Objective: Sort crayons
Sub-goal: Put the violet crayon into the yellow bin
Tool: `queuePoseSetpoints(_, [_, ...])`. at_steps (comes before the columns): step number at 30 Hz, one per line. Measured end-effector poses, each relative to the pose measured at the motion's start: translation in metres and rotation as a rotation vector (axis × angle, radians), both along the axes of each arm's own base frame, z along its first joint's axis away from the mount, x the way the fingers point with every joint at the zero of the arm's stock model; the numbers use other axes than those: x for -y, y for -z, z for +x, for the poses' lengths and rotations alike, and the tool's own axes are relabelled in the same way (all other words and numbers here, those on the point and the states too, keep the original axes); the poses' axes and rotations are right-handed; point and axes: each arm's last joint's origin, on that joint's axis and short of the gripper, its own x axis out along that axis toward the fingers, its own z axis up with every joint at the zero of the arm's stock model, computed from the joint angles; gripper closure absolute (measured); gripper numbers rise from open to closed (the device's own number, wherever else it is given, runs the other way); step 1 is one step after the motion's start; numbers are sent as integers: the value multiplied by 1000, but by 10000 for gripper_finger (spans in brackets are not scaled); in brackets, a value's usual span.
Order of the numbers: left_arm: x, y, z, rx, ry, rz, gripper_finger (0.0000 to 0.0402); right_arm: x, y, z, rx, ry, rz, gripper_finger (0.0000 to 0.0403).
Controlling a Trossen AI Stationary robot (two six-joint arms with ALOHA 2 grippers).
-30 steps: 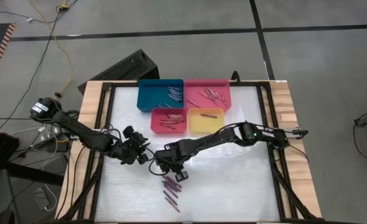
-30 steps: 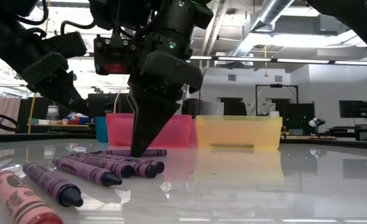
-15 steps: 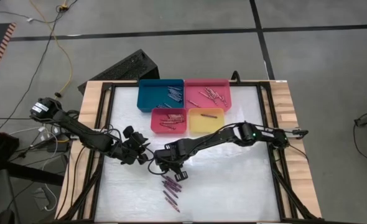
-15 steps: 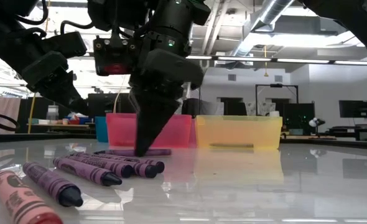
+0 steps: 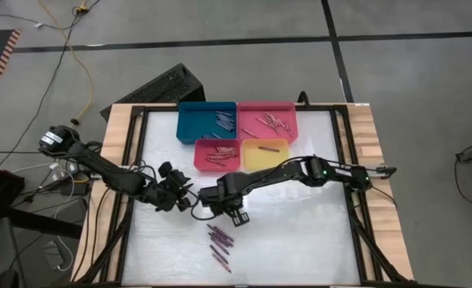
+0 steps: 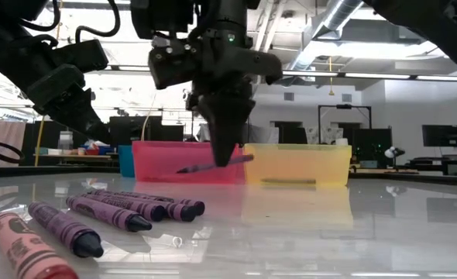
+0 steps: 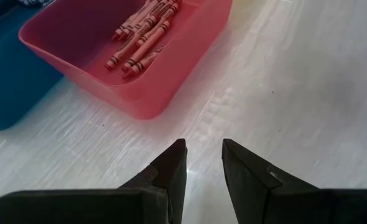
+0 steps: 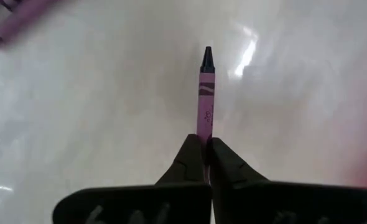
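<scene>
purple crayon (image 6: pixel 213 164) we see pinched in the right hand (image 6: pixel 222 159), lifted above the bench (image 6: pixel 329 225); the left hand (image 7: pixel 203 163) stands narrowly open, holding nothing.

The grey concrete floor (image 5: pixel 220 56) was crossed by dark tape lines (image 5: pixel 244 42), and a yellow cable (image 5: pixel 82 60) trailed over it near a black ridged box (image 5: pixel 162 84). The white-topped counter (image 5: pixel 300 240) had a pale wooden border (image 5: pixel 378 160). Beyond it stood dark monitors (image 6: pixel 439 136) on desks, beneath exposed silver ceiling ducts (image 6: pixel 338 17) and bright strip lights (image 6: pixel 403 76)
</scene>
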Motion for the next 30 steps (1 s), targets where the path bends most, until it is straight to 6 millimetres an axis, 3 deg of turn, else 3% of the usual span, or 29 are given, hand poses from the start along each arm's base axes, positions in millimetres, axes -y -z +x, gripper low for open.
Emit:
queuePoseSetpoints(11, [0, 0, 0, -1, 1, 1, 307, 36, -34, -18, -181, 22, -79, 399])
queuePoseSetpoints(15, [0, 0, 0, -1, 1, 1, 307, 53, -50, -21, -144, 43, -70, 399])
queuePoseSetpoints(26, [5, 1, -2, -7, 27, 1, 307, 126, -93, -41, -51, 217, -58, 399])
queuePoseSetpoints(30, [8, 1, -3, -4, 38, -2, 307, 157, -97, -47, -41, 329, -51, 399])
